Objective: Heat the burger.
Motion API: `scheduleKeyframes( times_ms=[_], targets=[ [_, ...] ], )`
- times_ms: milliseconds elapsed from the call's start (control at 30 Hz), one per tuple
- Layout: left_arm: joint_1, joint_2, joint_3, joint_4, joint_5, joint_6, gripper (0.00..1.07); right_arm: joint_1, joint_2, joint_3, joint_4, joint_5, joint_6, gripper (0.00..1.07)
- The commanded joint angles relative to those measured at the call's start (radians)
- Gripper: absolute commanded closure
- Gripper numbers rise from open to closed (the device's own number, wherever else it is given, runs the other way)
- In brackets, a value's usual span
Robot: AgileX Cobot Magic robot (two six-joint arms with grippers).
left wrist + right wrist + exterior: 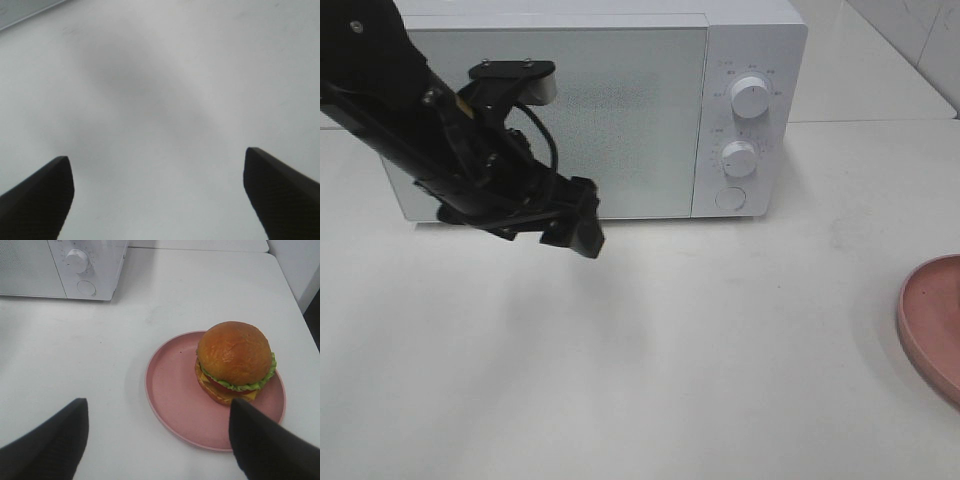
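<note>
The burger (234, 360), with a glossy brown bun, green lettuce and a red layer, sits on a pink plate (175, 395); only the plate's edge (932, 325) shows at the right border of the high view. The white microwave (620, 110) stands at the back with its door closed, and its knob corner shows in the right wrist view (80, 270). My left gripper (575, 225) hangs open and empty over the table in front of the microwave door; it also shows in the left wrist view (157, 192). My right gripper (157, 440) is open and empty, short of the plate.
The microwave has two round knobs (750, 97) and a round button (730, 198) on its right panel. The white table (670, 350) runs from the microwave to the front. A table edge shows beyond the plate in the right wrist view (295, 295).
</note>
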Motion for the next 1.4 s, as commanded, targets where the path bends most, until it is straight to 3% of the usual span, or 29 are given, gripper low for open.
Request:
scheduleKeyframes(
  times_ms=[33, 100, 333, 433, 467, 500, 633, 800, 967, 1000, 1067, 1167, 1400],
  targets=[
    [0.008, -0.038, 0.001, 0.145, 0.094, -0.115, 0.22, -0.007, -0.026, 0.002, 0.001, -0.001, -0.003, 0.32],
    [0.014, -0.079, 0.001, 0.226, 0.185, -0.158, 0.22, -0.007, -0.026, 0.002, 0.001, -0.001, -0.003, 0.32],
    [0.036, -0.154, 0.001, 0.306, 0.266, -0.162, 0.22, -0.007, -0.026, 0.002, 0.001, -0.001, -0.003, 0.32],
    [0.1, -0.18, 0.004, 0.295, 0.286, -0.155, 0.22, -0.007, -0.026, 0.002, 0.001, -0.001, -0.003, 0.32],
    [0.16, -0.201, 0.012, 0.271, 0.3, -0.135, 0.22, -0.007, -0.026, 0.002, 0.001, -0.001, -0.003, 0.32],
    [0.16, -0.201, 0.012, 0.271, 0.3, -0.135, 0.22, -0.007, -0.026, 0.002, 0.001, -0.001, -0.003, 0.32],
    [0.292, -0.259, 0.039, 0.236, 0.358, -0.089, 0.22, -0.007, -0.026, 0.002, 0.001, -0.001, -0.003, 0.32],
    [0.363, -0.322, 0.066, 0.236, 0.407, -0.075, 0.22, -0.007, -0.026, 0.002, 0.001, -0.001, -0.003, 0.32],
    [0.413, -0.441, 0.162, 0.236, 0.449, -0.046, 0.22, -0.007, -0.026, 0.002, 0.001, -0.001, -0.003, 0.32],
    [0.413, -0.441, 0.162, 0.236, 0.449, -0.046, 0.22, -0.007, -0.026, 0.002, 0.001, -0.001, -0.003, 0.32],
    [0.413, -0.54, 0.263, 0.234, 0.467, -0.045, 0.22, -0.007, -0.026, 0.002, 0.001, -0.001, -0.003, 0.32],
    [0.413, -0.569, 0.29, 0.229, 0.468, -0.045, 0.22, -0.007, -0.026, 0.002, 0.001, -0.001, -0.003, 0.32],
    [0.413, -0.821, 0.454, 0.224, 0.481, -0.045, 0.22, -0.007, -0.026, 0.002, 0.001, -0.001, -0.003, 0.32]
  ],
)
